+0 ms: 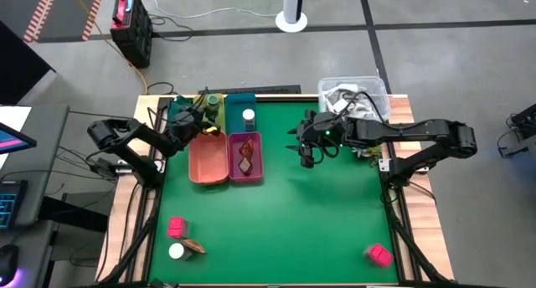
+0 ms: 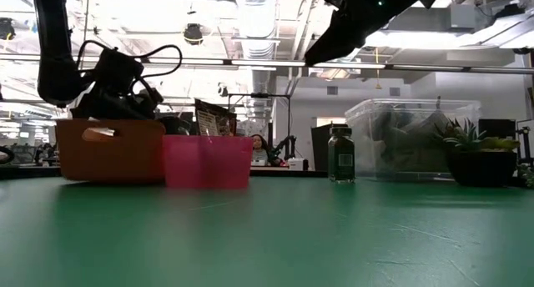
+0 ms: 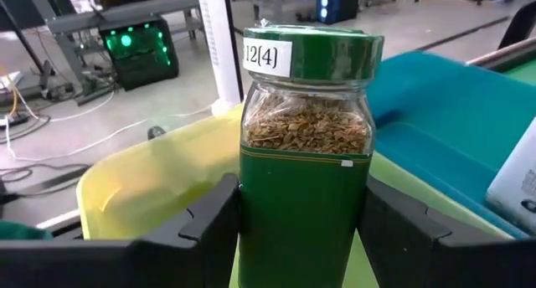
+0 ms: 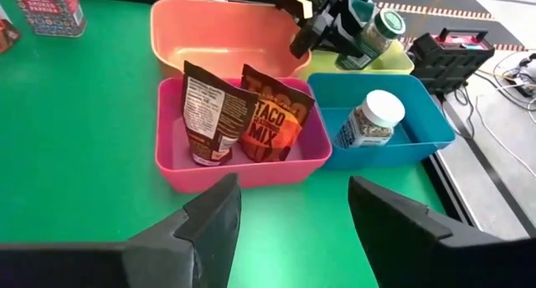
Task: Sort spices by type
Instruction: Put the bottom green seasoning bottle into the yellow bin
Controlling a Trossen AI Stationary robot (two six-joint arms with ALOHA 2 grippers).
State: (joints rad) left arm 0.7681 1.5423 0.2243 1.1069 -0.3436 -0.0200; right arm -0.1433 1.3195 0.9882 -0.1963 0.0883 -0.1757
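Jar held above yellow tray

Green-lidded spice jar (image 3: pixel 303 146) sits clamped between the left gripper's (image 1: pixel 194 119) fingers, over the yellow tray (image 3: pixel 151 183) at the table's far edge. Beside it, a white-capped jar (image 4: pixel 369 118) lies in the teal tray (image 4: pixel 419 120); two taco-mix packets (image 4: pixel 275 120) stand in the pink tray (image 4: pixel 243 172). The right gripper (image 1: pixel 308 150) hovers near, fingers spread and empty.

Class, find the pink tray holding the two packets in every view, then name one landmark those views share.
High view: pink tray just left of centre, just below mid-height.
Low view: pink tray left of centre, on the table.
Left wrist view: not in it; the dark green jar in the left gripper fills it.
Right wrist view: pink tray at centre.
Shared landmark: the orange tray beside it.
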